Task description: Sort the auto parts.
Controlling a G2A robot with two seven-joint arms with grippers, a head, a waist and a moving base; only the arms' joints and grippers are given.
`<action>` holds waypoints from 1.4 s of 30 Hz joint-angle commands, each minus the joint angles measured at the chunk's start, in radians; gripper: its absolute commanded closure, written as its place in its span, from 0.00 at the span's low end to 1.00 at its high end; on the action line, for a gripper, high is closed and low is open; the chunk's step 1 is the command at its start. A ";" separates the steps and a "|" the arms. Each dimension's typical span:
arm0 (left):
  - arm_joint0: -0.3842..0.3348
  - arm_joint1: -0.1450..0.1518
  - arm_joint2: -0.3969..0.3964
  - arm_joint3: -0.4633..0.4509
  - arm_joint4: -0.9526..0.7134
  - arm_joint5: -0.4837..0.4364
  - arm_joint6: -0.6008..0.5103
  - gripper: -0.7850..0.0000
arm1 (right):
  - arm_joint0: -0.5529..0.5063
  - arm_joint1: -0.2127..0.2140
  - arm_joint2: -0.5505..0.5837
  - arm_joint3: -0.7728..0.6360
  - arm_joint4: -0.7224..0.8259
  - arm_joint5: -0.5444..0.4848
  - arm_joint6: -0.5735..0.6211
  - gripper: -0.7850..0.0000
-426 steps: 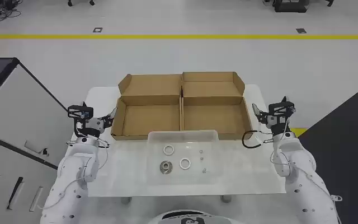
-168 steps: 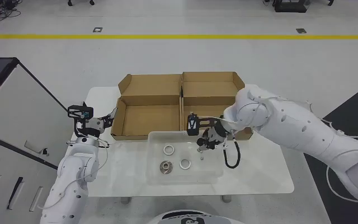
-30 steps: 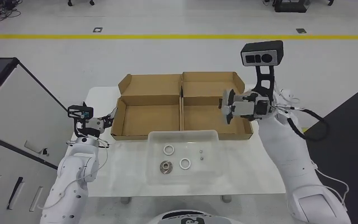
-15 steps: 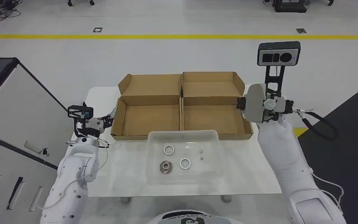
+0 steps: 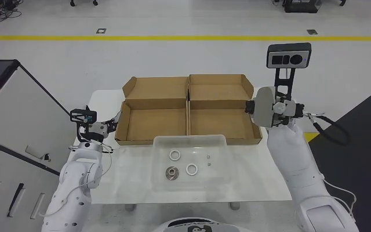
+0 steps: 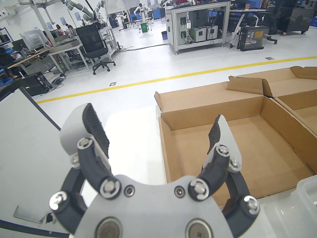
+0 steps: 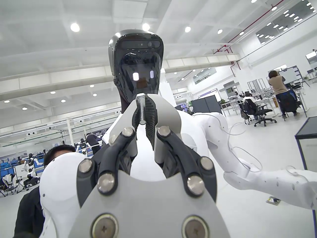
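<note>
The bolt [image 7: 141, 111] was bright, threaded metal. The boxes [image 5: 156, 123] were matt brown cardboard, and the tray [image 5: 188, 137] was clear, smooth plastic. The left gripper [image 6: 152, 112] had black ribbed pads [image 6: 95, 130] and dull grey metal plates. The table [image 5: 255, 174] was smooth and white.

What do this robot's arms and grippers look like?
The left arm and right arm have white rounded shells; a black cable loops off the right one. The left gripper and right gripper match: a grey metal plate with silver screws, black linkages, and two white fingers with ribbed black pads.
</note>
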 commanded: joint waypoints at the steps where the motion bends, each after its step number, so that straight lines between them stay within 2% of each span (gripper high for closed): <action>1: 0.000 0.000 0.000 0.000 0.000 0.000 0.000 0.00 | 0.000 0.000 0.000 0.000 0.000 0.000 0.000 1.00; 15: 0.000 0.000 0.000 0.000 0.000 0.000 0.000 0.00 | -0.001 0.000 0.001 0.000 -0.008 0.004 -0.005 1.00; 18: 0.000 0.000 0.000 0.000 0.000 0.000 0.000 0.00 | -0.016 0.009 0.050 -0.004 -0.074 0.056 -0.021 1.00; 24: 0.000 0.000 0.000 0.000 0.000 0.000 0.000 0.00 | -0.048 0.032 0.175 -0.003 -0.158 0.160 0.022 1.00; 37: 0.000 0.000 0.000 0.000 0.000 0.000 0.000 0.00 | -0.053 0.064 0.331 0.037 -0.284 0.263 0.112 1.00; 42: 0.000 0.000 0.000 0.000 0.000 0.000 0.000 0.00 | -0.031 0.087 0.410 0.064 -0.403 0.319 0.182 1.00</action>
